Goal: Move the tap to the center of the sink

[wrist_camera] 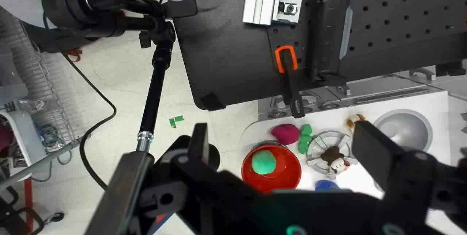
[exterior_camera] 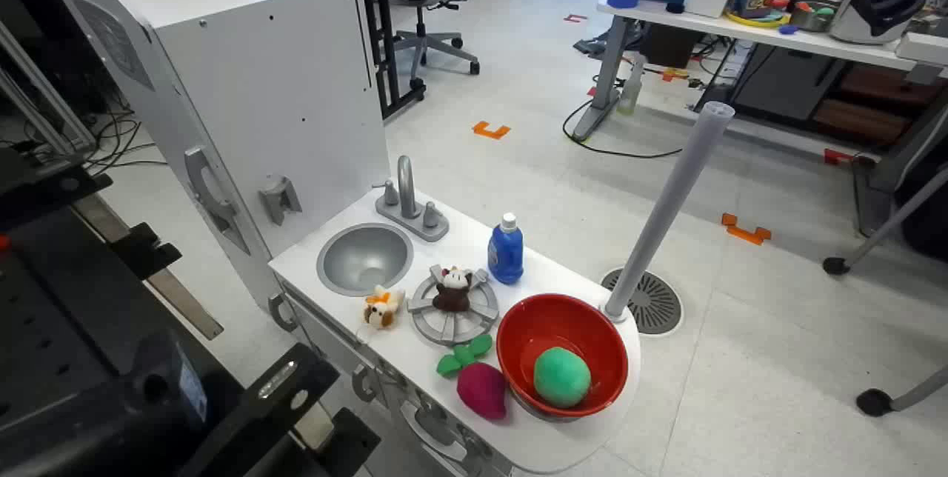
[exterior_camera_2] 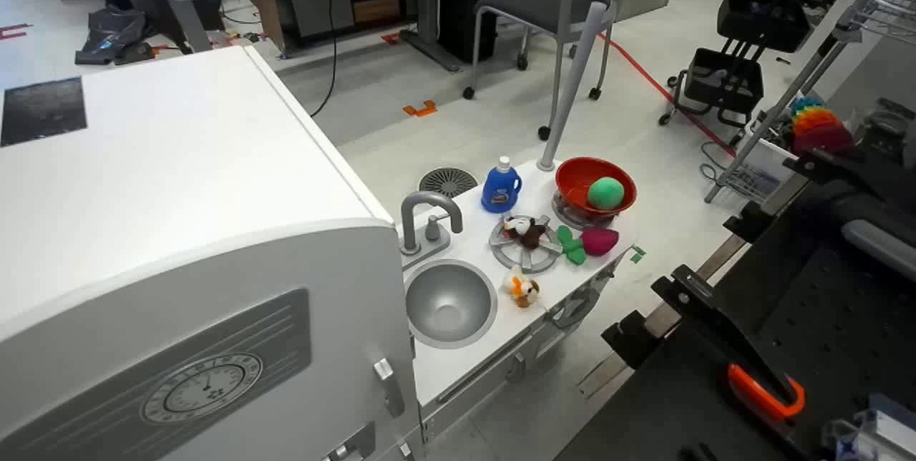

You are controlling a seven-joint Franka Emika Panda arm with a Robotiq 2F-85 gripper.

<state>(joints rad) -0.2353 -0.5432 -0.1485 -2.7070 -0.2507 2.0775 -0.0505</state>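
White cabinet (exterior_camera_2: pixel 215 232) partly hides curved grey tap (exterior_camera_2: pixel 432 230) beside round metallic sink (exterior_camera_2: pixel 448 303) in an exterior view; black gripper (wrist_camera: pixel 282 143), fingers apart.

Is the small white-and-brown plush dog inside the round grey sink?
No: in an exterior view, the dog lies on the flat white counter beside the sink.

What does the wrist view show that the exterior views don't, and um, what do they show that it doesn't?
Only the wrist view shows the robot's fingers, spread wide apart and gripping nothing.

Only the exterior views show the tap's curved spout and the floor drain; from the wrist, a finger seems to block the spout.

Both share the sink, the red bowl with a green round toy inside, and the blue bottle, only partly visible from the wrist.
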